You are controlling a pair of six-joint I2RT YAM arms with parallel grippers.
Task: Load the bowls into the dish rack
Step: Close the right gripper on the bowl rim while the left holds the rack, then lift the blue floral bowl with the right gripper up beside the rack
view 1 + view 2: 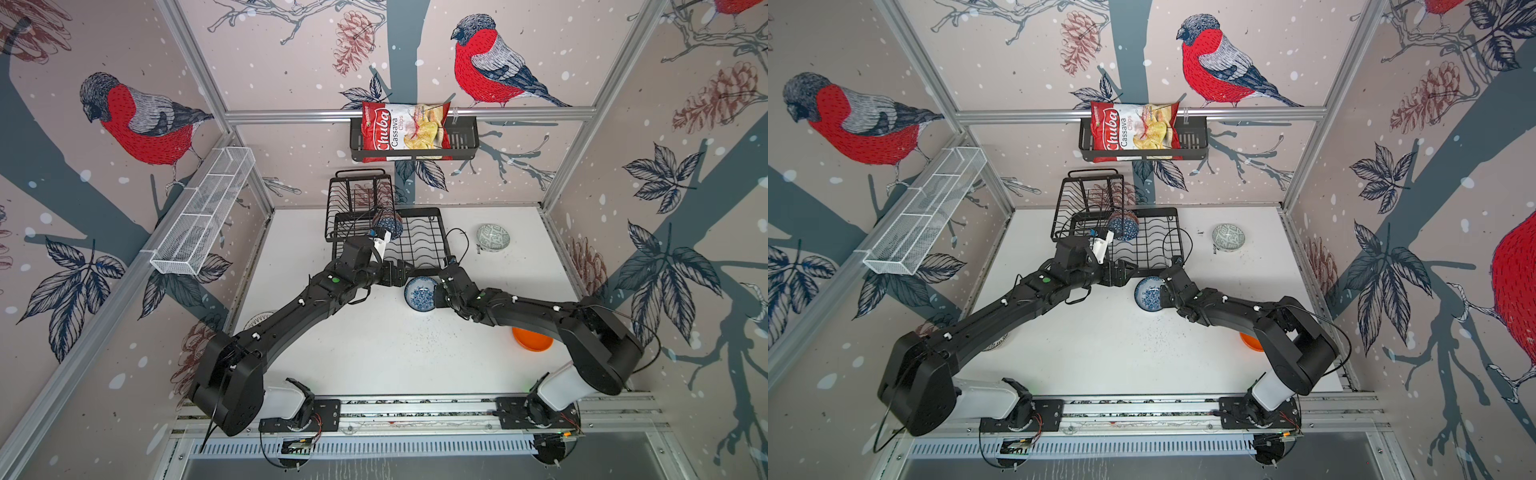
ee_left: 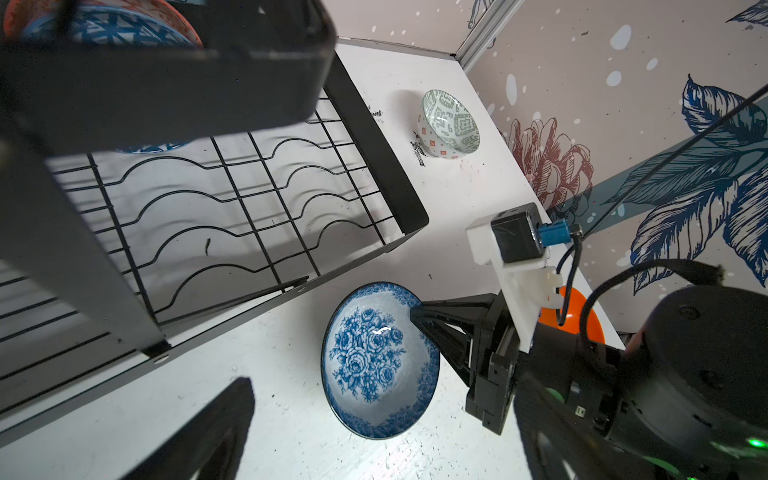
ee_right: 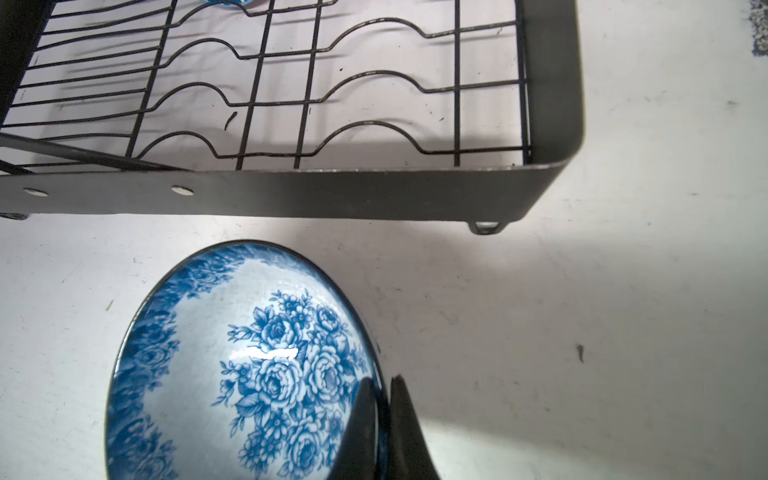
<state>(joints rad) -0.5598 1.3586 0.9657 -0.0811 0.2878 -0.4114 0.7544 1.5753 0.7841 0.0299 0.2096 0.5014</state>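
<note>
My right gripper is shut on the rim of the blue-white floral bowl, one finger inside and one outside. The bowl is tilted just in front of the black dish rack. My left gripper hangs open and empty over the rack's front edge. A blue geometric bowl leans in the rack with a salmon bowl behind it. On the table sit a grey-green bowl, an orange bowl half under my right arm, and a dark-patterned white bowl under my left arm.
A black slatted basket with a chips bag hangs on the back wall. A long white mesh tray is fixed to the left wall. The rack's raised tier stands at its back left. A loose cable loops beside the rack.
</note>
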